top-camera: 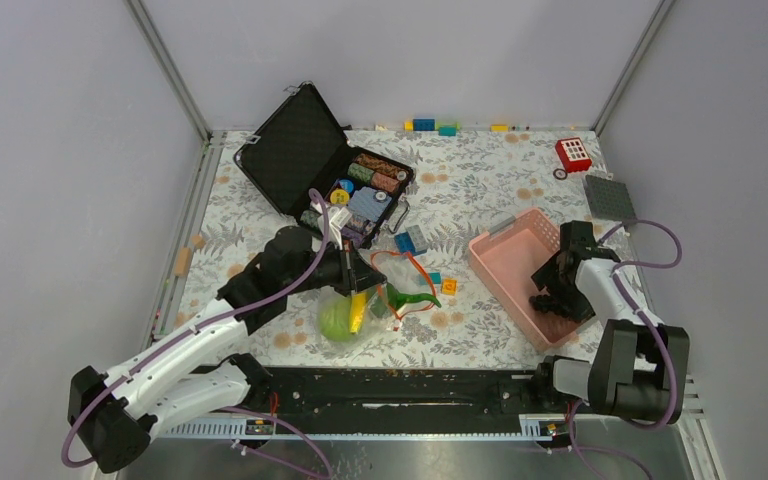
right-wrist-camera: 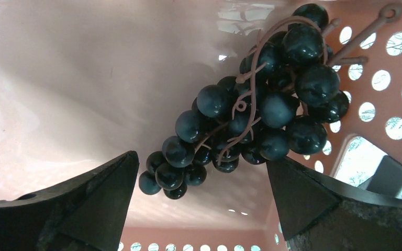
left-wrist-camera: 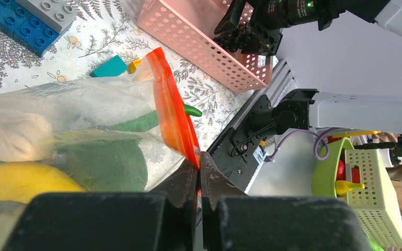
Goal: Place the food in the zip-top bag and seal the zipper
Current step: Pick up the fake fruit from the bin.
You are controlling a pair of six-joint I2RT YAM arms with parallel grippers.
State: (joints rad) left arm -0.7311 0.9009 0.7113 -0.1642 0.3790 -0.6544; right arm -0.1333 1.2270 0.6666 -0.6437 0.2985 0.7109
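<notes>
Floral table (top-camera: 500,190) below, my left claw (left-wrist-camera: 199,170) pinches the orange strip (left-wrist-camera: 170,112) of the bag (left-wrist-camera: 84,102) — my right claw (right-wrist-camera: 201,159), wide open over the grapes (right-wrist-camera: 272,104), should straddle the bunch's middle.

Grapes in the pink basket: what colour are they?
The grapes are nearly black; best in right wrist view.

The table (top-camera: 520,170) is covered with a pale cloth printed with grey leaves and orange flowers. It is enclosed by plain grey panels: a back wall (top-camera: 390,50) at 12 o'clock, a left wall (top-camera: 50,200) at 9 and a right wall (top-camera: 735,120) at 3. Aluminium posts (top-camera: 166,65) are set at 11 and 1 o'clock. A black rail (top-camera: 410,385) is fixed at 6 o'clock. Soft, even light is cast throughout.
</notes>
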